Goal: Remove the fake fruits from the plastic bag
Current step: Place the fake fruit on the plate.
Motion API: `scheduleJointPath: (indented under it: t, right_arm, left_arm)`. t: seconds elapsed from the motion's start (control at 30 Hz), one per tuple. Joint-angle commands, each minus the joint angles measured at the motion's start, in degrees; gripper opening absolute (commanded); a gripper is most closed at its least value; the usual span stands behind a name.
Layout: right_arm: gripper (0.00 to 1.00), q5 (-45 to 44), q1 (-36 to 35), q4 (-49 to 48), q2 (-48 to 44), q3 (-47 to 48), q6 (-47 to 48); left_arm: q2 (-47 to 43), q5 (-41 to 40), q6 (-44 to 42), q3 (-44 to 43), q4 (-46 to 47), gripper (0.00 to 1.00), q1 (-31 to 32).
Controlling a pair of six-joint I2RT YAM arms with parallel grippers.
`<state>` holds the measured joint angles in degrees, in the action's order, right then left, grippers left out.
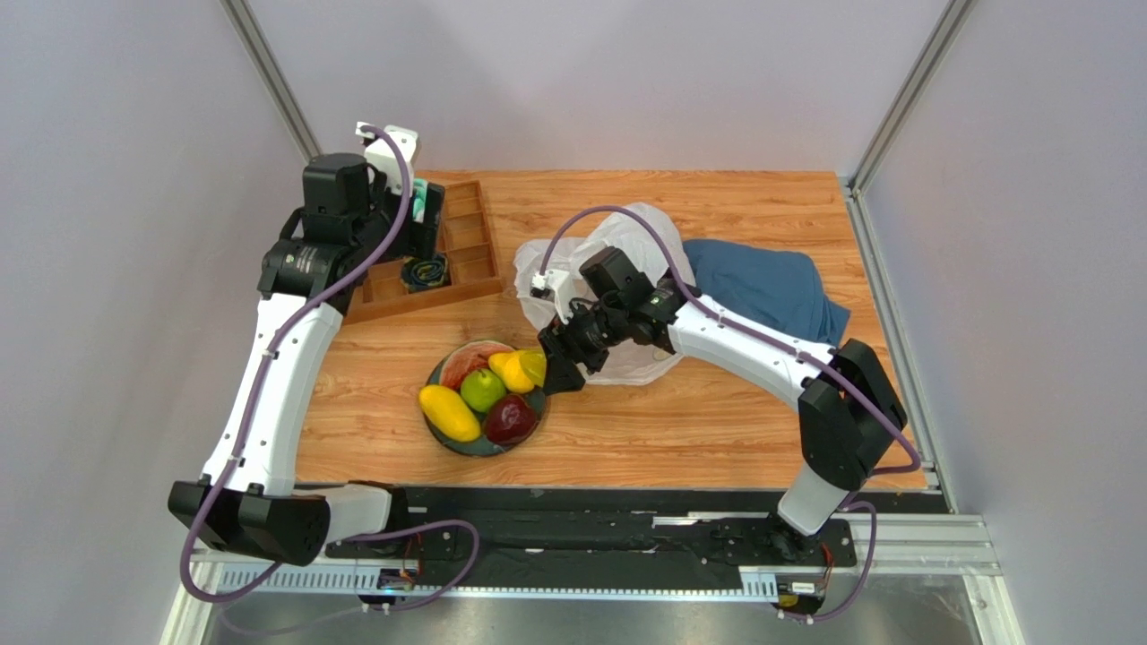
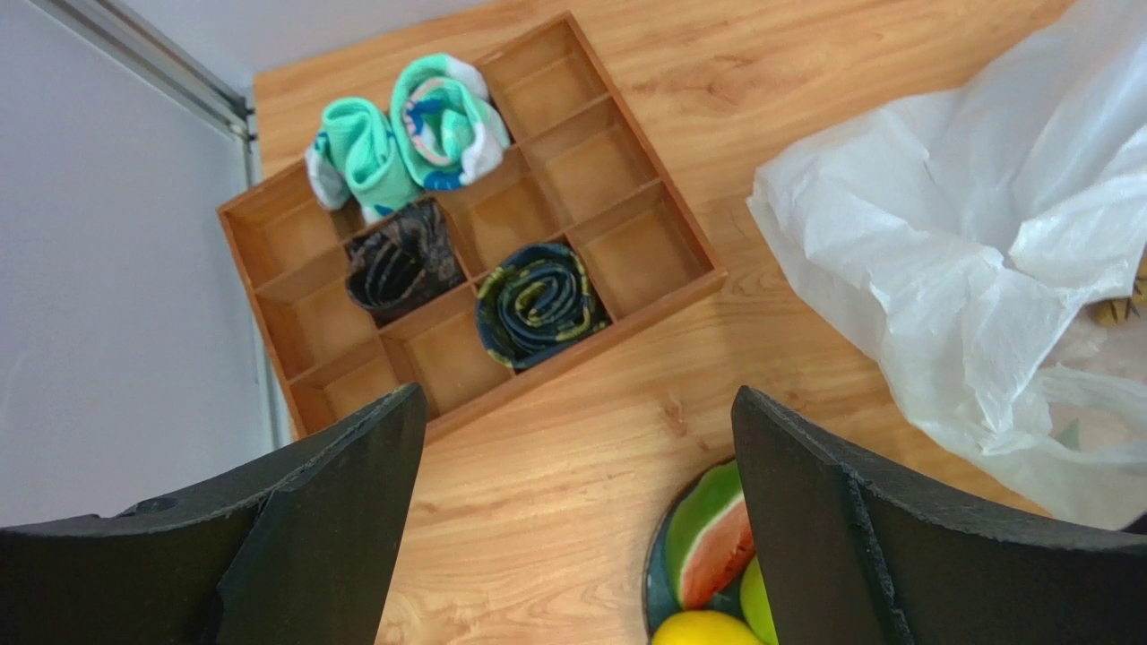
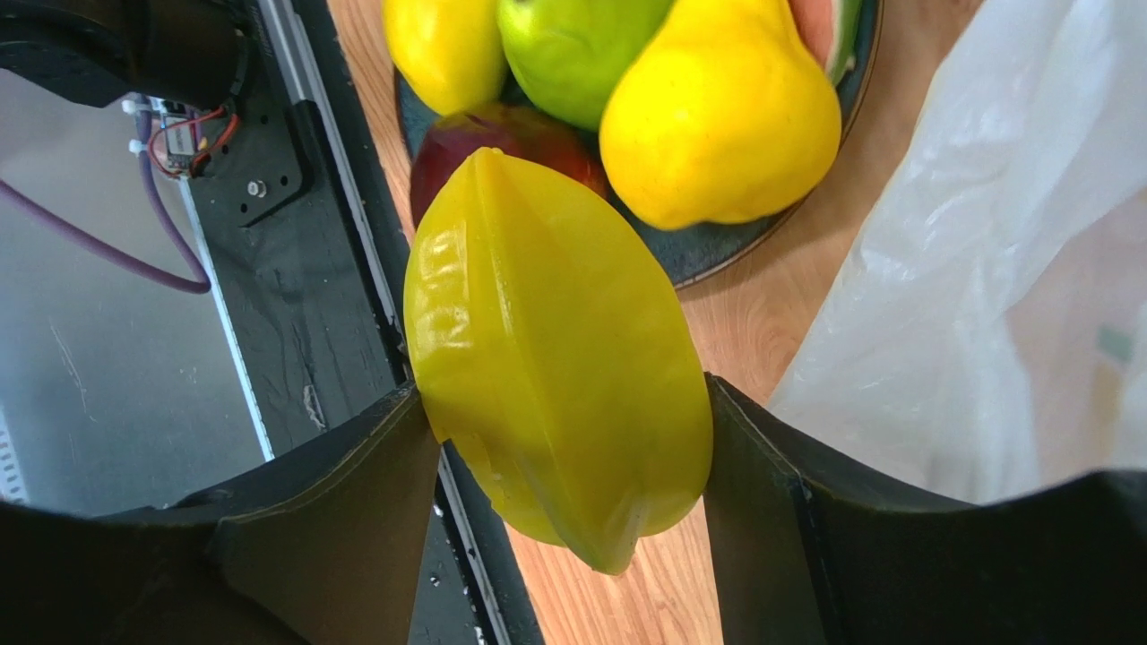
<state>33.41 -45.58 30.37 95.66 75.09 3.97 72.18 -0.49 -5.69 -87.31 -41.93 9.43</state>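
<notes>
The right gripper [image 3: 566,417] clamps a yellow ridged plastic starfruit [image 3: 539,309] over the right rim of the dark round plate [image 3: 714,253], left of the crinkly white plastic bag [image 1: 633,242], while the left gripper [image 2: 579,403] hangs wide open, empty, near the far-left compartmented wooden tray [image 1: 471,222].

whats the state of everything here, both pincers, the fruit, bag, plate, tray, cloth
left pincer: open, empty, above the table
right pincer: shut on the yellow star fruit
yellow star fruit: out of the bag, held at the plate's edge
plate: holds fruits
bag: crumpled, lying on the table
blue cloth: bunched up
wooden tray: rolled socks in some compartments
</notes>
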Motion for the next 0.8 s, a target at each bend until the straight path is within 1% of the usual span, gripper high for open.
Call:
scheduleJointPath:
  t: [0.0, 0.07, 0.13, 0.23, 0.33, 0.4, 0.57, 0.77]
  right_arm:
    - [0.43, -0.80, -0.38, -4.44, 0.67, -1.87, -4.23]
    - [0.43, -0.54, -0.47, -5.66, 1.37, -3.45, -1.78]
    - [0.44, 0.16, -0.38, -6.63, 1.99, -4.25, -1.51]
    - [0.43, 3.23, -0.47, -7.16, 4.53, -3.55, -1.51]
    - [0.43, 6.14, -0.65, -10.06, 5.85, -4.34, -1.42]
    - [0.43, 6.84, -1.17, -8.50, 7.96, -2.41, 0.15]
    - [0.43, 6.85, -1.79, -8.22, 10.69, -1.09, 0.51]
    - [0.43, 6.49, -2.85, -8.75, 11.48, -1.00, 0.69]
  left_arm:
    - [-3.89, 2.69, 1.91, 1.87, 0.54, 0.92, -0.99]
    - [-4.50, 3.21, 2.09, 2.32, 0.45, 0.91, -1.34]
    - [-5.03, 3.48, 2.09, 3.28, 0.54, 0.92, -1.61]
    - [-5.47, 3.92, 2.00, 4.34, 0.80, 0.91, -1.78]
    - [-5.39, 4.45, 2.18, 5.04, 0.62, 0.91, -1.87]
    - [-5.21, 4.97, 2.27, 5.39, 0.62, 0.91, -1.96]
    - [-4.51, 5.76, 2.35, 5.39, 0.62, 0.91, -2.14]
    - [-3.28, 6.91, 2.97, 5.48, 0.80, 0.91, -2.22]
